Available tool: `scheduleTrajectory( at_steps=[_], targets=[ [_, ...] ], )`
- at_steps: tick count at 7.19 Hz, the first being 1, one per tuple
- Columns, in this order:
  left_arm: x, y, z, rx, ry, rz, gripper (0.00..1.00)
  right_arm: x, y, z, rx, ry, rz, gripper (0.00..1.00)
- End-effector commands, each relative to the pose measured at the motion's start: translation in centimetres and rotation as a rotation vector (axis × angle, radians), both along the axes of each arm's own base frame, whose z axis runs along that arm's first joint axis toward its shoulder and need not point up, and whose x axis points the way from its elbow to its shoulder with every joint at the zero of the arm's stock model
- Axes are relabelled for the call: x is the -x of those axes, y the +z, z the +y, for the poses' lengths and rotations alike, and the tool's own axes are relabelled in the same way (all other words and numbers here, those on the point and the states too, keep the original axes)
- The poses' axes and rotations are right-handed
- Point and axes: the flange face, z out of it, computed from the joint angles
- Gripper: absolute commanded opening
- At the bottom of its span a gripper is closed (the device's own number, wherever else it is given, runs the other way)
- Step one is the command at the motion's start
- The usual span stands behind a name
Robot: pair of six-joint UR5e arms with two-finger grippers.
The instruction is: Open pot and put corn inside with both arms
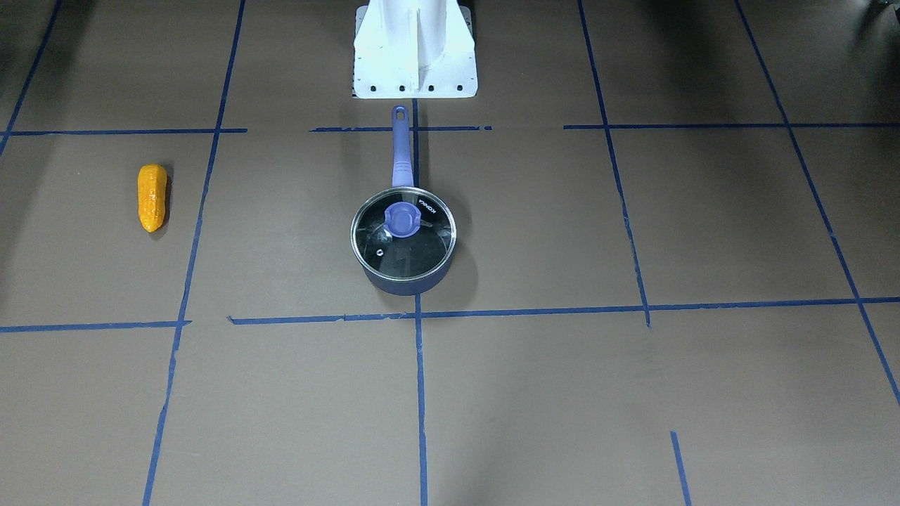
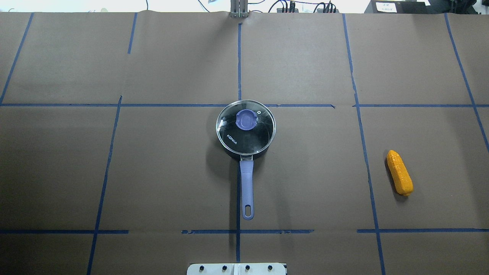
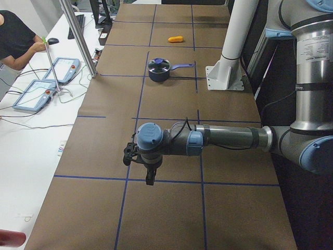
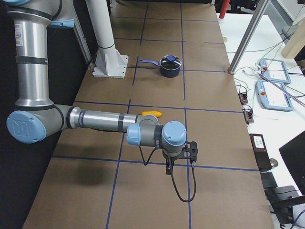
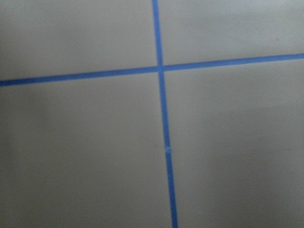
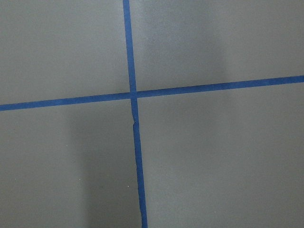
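The dark navy pot [image 1: 406, 282] stands at the table's middle, its purple handle [image 1: 401, 151] pointing at the robot's base. A glass lid with a purple knob [image 1: 403, 219] sits on it. The pot also shows in the overhead view [image 2: 230, 152]. The orange-yellow corn [image 2: 399, 177] lies on the robot's right side, apart from the pot; it also shows in the front view [image 1: 152, 197]. My left gripper [image 3: 149, 174] hangs far out at the table's left end. My right gripper [image 4: 180, 161] hangs near the right end, beyond the corn [image 4: 152, 113]. I cannot tell whether either is open or shut.
Brown paper with a grid of blue tape lines [image 2: 238, 105] covers the table. The white arm pedestal [image 1: 415, 49] stands behind the pot's handle. Both wrist views show only a tape cross [image 5: 160, 69] [image 6: 133, 95]. Teach pendants [image 3: 47, 86] and an operator are beside the table.
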Motion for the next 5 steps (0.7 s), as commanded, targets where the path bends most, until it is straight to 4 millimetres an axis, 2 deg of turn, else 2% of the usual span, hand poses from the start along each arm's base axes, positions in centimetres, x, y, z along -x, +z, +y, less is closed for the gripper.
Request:
scheduleTrajectory(
  at_steps=[1, 3, 4, 5],
  targets=[
    [-4.6, -6.5, 0.0, -0.045, 0.028, 0.013, 1.0, 0.0, -0.1, 0.0, -0.003, 0.0, -0.003, 1.0],
    [-10.8, -12.7, 1.1, -0.036, 0.023, -0.023, 1.0, 0.1, -1.0, -0.2, -0.019, 0.001, -0.013, 1.0],
    [-12.9, -15.6, 1.3, -0.017, 0.028, -0.017, 1.0, 0.2, -1.1, -0.2, -0.019, -0.001, -0.018, 1.0],
    [-15.6, -20.7, 1.0, 0.023, 0.018, -0.003, 1.0, 0.2, -1.1, -0.2, -0.018, -0.002, -0.018, 1.0]
  ],
)
